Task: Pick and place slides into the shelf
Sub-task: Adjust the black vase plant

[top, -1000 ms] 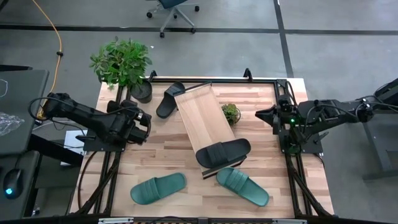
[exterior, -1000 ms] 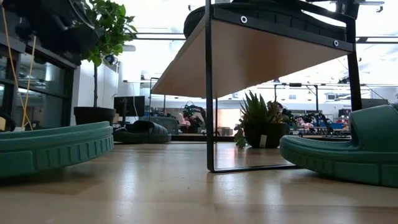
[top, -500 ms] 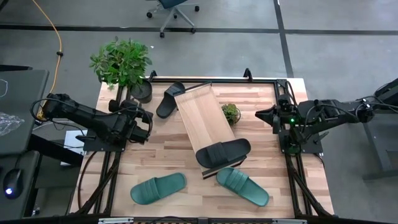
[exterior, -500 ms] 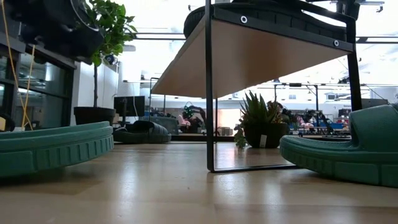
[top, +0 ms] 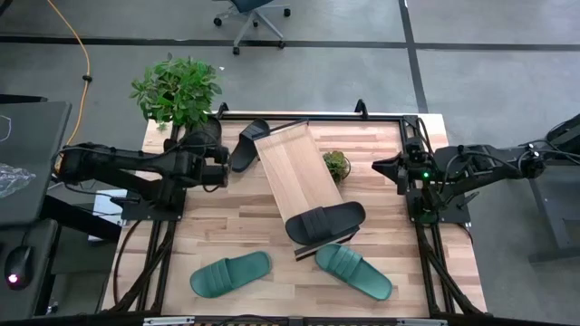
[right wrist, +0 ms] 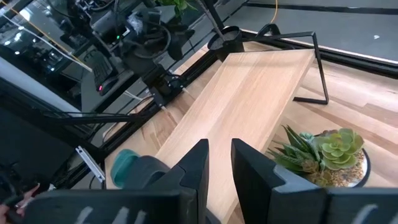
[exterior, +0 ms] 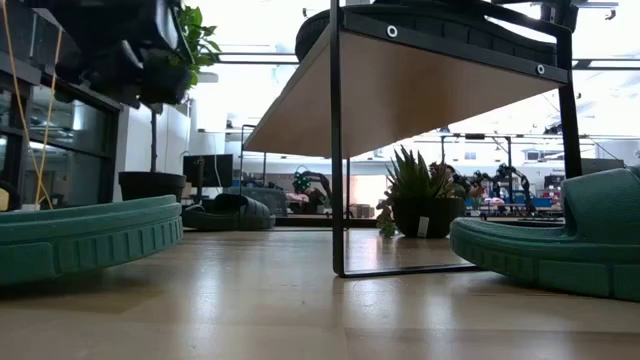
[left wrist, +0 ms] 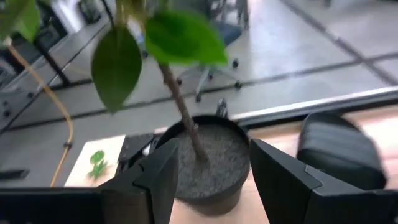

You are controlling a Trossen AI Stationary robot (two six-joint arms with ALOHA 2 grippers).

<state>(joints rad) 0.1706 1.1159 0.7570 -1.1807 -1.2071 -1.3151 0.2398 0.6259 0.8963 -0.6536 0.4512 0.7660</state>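
The light-wood shelf (top: 297, 172) stands slantwise mid-table. One black slide (top: 326, 220) lies across its near end. The other black slide (top: 246, 145) lies on the table by the shelf's far end. Two teal slides (top: 230, 273) (top: 353, 270) lie on the table near the front edge. My left gripper (top: 227, 166) is open and empty above the table, just left of the far black slide (left wrist: 339, 149). In its wrist view it looks at the plant pot (left wrist: 205, 193). My right gripper (top: 381, 167) waits slightly open at the table's right side.
A tall potted plant (top: 178, 95) stands at the far left corner, its pot (top: 207, 134) close to my left gripper. A small succulent (top: 336, 164) stands right of the shelf. Bare tabletop (top: 227, 217) lies left of the shelf.
My left gripper has swung toward the table's far edge and a little to the right, nearing the plant pot and the far black slide. It has opened. The slides and the shelf have not moved.
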